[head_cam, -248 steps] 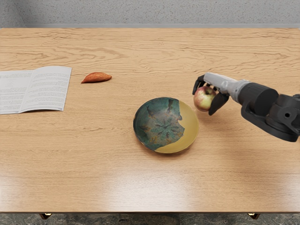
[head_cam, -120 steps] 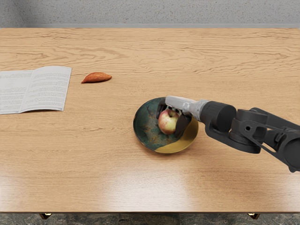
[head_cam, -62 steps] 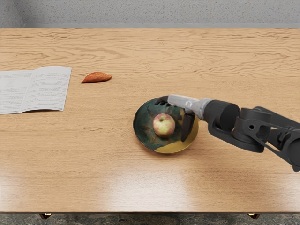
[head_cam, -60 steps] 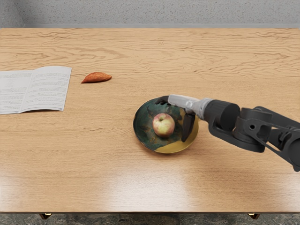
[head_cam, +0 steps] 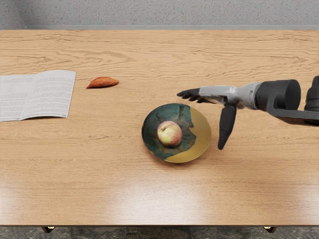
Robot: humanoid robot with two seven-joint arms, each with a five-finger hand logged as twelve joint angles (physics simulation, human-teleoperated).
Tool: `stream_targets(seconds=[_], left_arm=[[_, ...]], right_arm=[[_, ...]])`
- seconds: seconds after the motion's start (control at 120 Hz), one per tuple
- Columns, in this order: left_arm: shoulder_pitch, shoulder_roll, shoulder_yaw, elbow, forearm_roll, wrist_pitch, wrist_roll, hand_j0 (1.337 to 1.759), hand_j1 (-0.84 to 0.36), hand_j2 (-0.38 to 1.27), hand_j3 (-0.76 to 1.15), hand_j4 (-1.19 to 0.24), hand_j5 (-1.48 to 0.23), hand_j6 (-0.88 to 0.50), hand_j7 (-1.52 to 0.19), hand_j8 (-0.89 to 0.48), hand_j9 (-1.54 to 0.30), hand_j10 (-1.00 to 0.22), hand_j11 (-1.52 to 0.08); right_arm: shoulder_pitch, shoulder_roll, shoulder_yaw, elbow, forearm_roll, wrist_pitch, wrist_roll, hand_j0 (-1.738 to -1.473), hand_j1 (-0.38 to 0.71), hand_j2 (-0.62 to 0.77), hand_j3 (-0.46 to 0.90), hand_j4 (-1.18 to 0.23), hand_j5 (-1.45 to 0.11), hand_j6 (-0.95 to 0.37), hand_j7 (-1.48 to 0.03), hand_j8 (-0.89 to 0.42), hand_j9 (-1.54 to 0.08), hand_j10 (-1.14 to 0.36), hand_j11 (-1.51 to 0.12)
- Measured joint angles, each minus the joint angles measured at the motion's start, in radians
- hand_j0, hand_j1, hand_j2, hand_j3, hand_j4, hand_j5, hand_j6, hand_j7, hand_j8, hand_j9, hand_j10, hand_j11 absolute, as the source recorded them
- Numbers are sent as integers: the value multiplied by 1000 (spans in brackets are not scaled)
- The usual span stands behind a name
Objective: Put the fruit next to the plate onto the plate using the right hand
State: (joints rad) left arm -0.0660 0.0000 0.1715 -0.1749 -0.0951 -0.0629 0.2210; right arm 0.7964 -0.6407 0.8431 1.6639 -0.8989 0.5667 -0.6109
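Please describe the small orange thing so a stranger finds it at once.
On the wooden table, find the open white booklet at the left edge. Right of it lies the small reddish-orange pointed object, on bare wood, unlike the round apple in the green-and-yellow plate.

Plain rendered room, wooden table (head_cam: 199,55), grey wall (head_cam: 159,12), open booklet (head_cam: 35,94)

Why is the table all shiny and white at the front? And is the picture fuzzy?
In the head view, that pale patch on the table is light bouncing off the smooth wood; in the same view nothing is fuzzy, the apple, plate and open right robot hand all look sharp.
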Motion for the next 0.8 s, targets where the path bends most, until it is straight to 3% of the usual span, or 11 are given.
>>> stream_targets(seconds=[0.292,0.6,0.8], left_arm=[[0,0,1,-2,0,-1,0,1658,349,0,0,0,0,0,0,0,0,0,0],[-2,0,0,-7,0,-3,0,1658,349,0,0,0,0,0,0,0,0,0,0],[-3,0,1,-8,0,-4,0,1658,349,0,0,0,0,0,0,0,0,0,0]], right_arm=[[21,-158,53,-49,312,42,0,-1658,-344,1,0,-6,-7,-6,-6,-6,-7,-6,-7],[23,-257,80,-104,491,44,0,-1658,-349,1,0,-3,-2,-3,-1,-2,-2,-2,-2],[21,-275,81,-116,527,44,0,-1658,-349,1,0,-2,-1,-3,-1,-2,-1,-1,-1]])
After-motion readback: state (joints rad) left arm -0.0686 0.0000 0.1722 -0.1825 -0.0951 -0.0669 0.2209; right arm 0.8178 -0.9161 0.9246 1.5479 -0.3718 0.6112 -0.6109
